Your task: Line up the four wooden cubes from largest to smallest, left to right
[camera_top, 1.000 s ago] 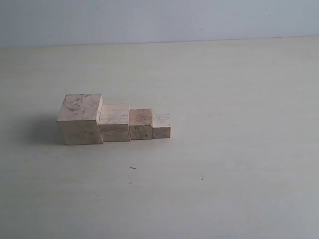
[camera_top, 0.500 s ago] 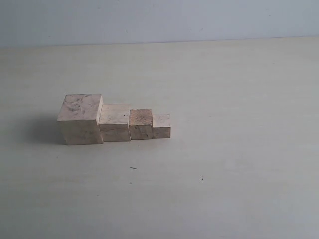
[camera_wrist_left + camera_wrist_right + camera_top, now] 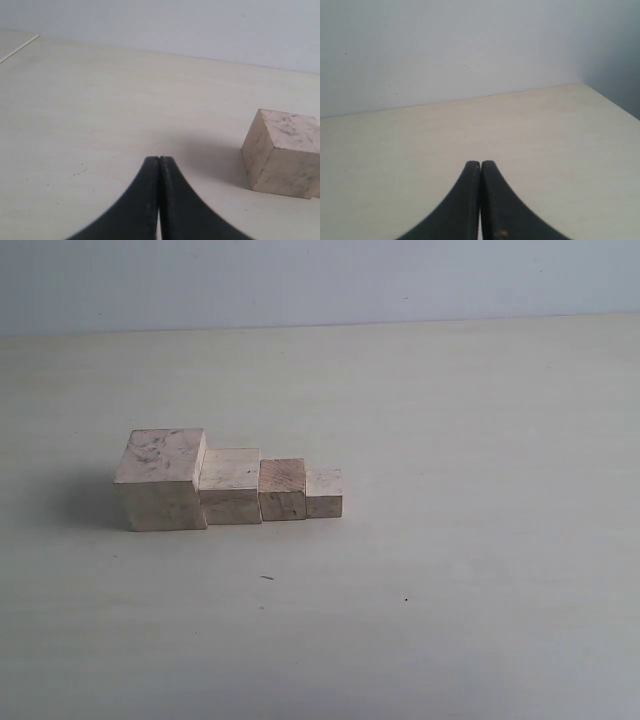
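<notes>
I see the cube row (image 3: 232, 486) run left-right, largest leftmost, apart from left gripper (image 3: 159, 160) and right gripper (image 3: 480, 163), both pinched together, empty.

Exterior view looks down across the table (image 3: 480, 440); both wrist views sit low, the left sharing the largest cube (image 3: 282, 152).

What we see of our body is the two grippers. Our left gripper (image 3: 159, 159) has two black fingers (image 3: 140, 205) with a matte surface, lightly dusted with pale specks. Each finger is narrow and rounded at the tip and widens in a smooth curve toward its base, so together they look like a pointed arch, divided by a thin seam. Our right gripper (image 3: 480, 163) has the same black, curved fingers (image 3: 505, 210), and one of them carries a small yellowish spot (image 3: 502, 233) near its wide end.
</notes>
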You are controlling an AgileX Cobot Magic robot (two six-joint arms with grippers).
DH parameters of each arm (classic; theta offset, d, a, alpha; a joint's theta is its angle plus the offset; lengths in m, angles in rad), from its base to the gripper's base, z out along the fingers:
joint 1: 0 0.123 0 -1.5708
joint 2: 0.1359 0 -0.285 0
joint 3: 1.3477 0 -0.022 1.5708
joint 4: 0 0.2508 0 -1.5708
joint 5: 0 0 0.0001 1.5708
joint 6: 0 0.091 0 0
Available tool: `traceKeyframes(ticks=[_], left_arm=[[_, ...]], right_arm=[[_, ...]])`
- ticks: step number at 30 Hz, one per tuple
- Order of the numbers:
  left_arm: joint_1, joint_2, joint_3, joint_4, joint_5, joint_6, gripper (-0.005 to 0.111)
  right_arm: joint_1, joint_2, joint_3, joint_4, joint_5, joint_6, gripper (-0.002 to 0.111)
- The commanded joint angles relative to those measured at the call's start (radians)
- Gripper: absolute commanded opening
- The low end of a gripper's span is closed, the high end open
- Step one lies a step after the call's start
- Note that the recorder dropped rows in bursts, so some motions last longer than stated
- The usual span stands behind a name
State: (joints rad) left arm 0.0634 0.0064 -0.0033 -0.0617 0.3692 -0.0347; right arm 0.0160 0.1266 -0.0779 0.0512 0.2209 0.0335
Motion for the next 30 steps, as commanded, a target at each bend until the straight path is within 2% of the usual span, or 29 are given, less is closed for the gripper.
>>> traceKeyframes(ticks=[1, 6, 19, 30], left_arm=[[-0.005, -0.006, 0.003, -0.009, -0.01, 0.004, 0.0], [-0.005, -0.006, 0.003, -0.009, -0.01, 0.004, 0.0], [-0.005, -0.006, 0.003, -0.009, -0.01, 0.004, 0.0], [-0.005, -0.006, 0.003, -0.009, -0.01, 0.004, 0.0]], right_arm=[[-0.004, -0.057, 0.044, -0.001, -0.022, 0.004, 0.0], [-0.004, -0.127, 0.078, 0.0, -0.009, 0.004, 0.0], [-0.004, -0.127, 0.078, -0.004, 0.117, -0.052, 0.0], [-0.004, -0.127, 0.078, -0.002, 0.117, -0.052, 0.0]])
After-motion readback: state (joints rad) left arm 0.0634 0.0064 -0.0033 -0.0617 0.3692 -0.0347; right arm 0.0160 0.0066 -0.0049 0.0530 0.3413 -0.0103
